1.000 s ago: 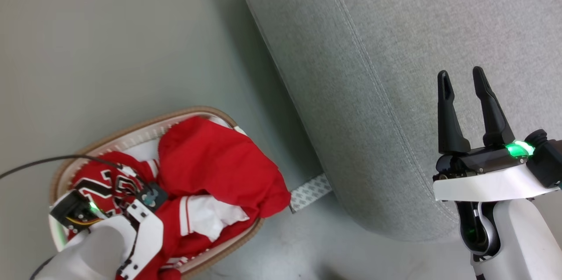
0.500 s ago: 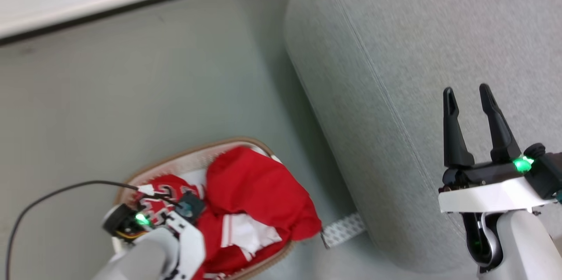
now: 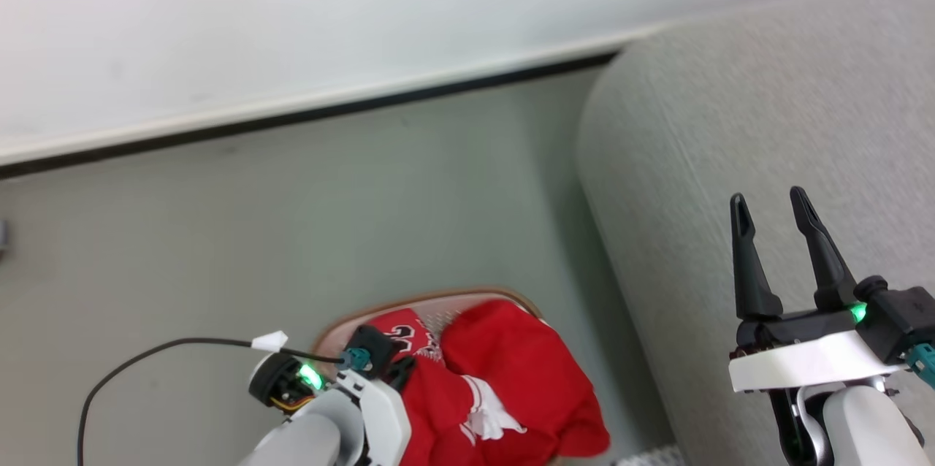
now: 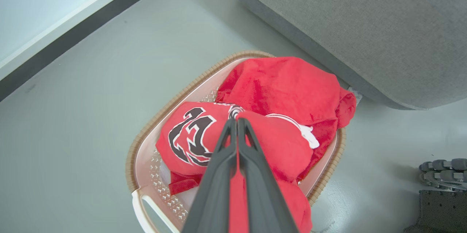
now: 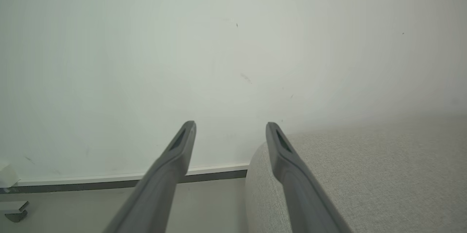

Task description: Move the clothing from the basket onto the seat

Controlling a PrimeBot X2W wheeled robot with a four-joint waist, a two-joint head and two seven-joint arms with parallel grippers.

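The clothing (image 4: 288, 79), bright red garments with one bearing black-and-white lettering (image 4: 189, 134), is heaped in the white basket with its brown rim (image 4: 164, 109) on the floor. My left gripper (image 4: 236, 120) is shut, its tips holding nothing above the heap. In the head view the clothing (image 3: 511, 364) and basket (image 3: 438, 298) sit at the bottom, with my left gripper (image 3: 400, 372) at their left side. The light-grey seat (image 3: 730, 123) lies to the right of the basket. My right gripper (image 3: 767, 196) hovers open over the seat (image 5: 365, 174), holding nothing.
A pale wall with a white skirting and dark strip (image 3: 292, 108) runs behind the grey floor (image 3: 329, 218). A black cable (image 3: 146, 356) trails from my left wrist. The wheeled base (image 4: 441, 174) of the robot stands right of the basket.
The head camera has swung up, so basket and seat slid down and right in the picture and the wall came in. Both grippers keep their states.
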